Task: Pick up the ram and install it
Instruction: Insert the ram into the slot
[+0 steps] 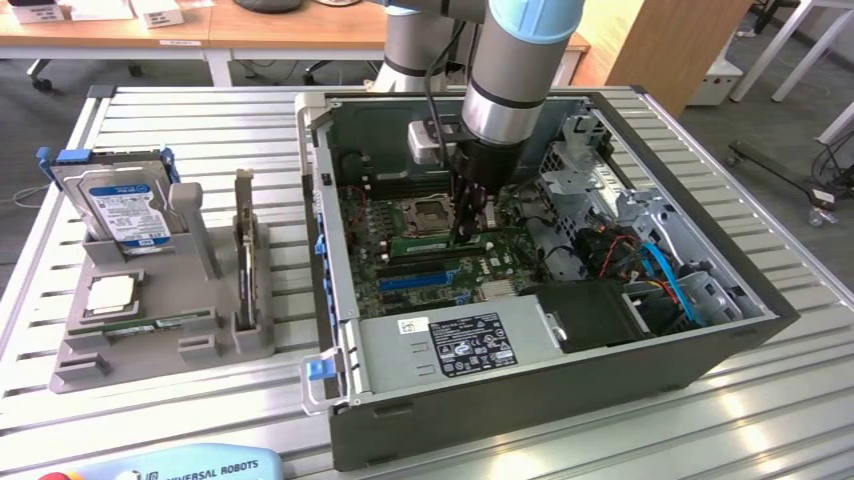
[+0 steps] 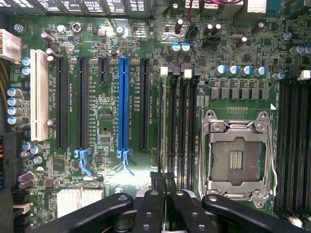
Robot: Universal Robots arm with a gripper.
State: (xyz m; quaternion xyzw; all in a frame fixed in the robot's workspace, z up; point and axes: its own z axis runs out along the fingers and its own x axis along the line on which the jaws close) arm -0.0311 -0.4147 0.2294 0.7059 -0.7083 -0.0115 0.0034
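The ram (image 1: 416,244) is a narrow green stick standing on edge over the memory slots (image 2: 180,126), beside the open processor socket (image 2: 236,155), inside the computer case (image 1: 534,400). In the wrist view the ram (image 2: 161,126) shows edge-on as a thin line along the outermost slot. My gripper (image 1: 467,238) reaches straight down into the case partway along the ram. Its black fingers (image 2: 151,204) are pressed close together, and the gripper (image 2: 163,180) is shut on the ram's upper edge. How deep the ram sits in the slot is hidden.
A grey holder (image 1: 160,345) stands on the slatted table at the exterior view's left. It carries a hard drive (image 1: 127,210), a square silver chip (image 1: 112,292) and a green strip (image 1: 147,323). The case walls, power supply (image 1: 454,345) and cables (image 1: 661,270) crowd the gripper.
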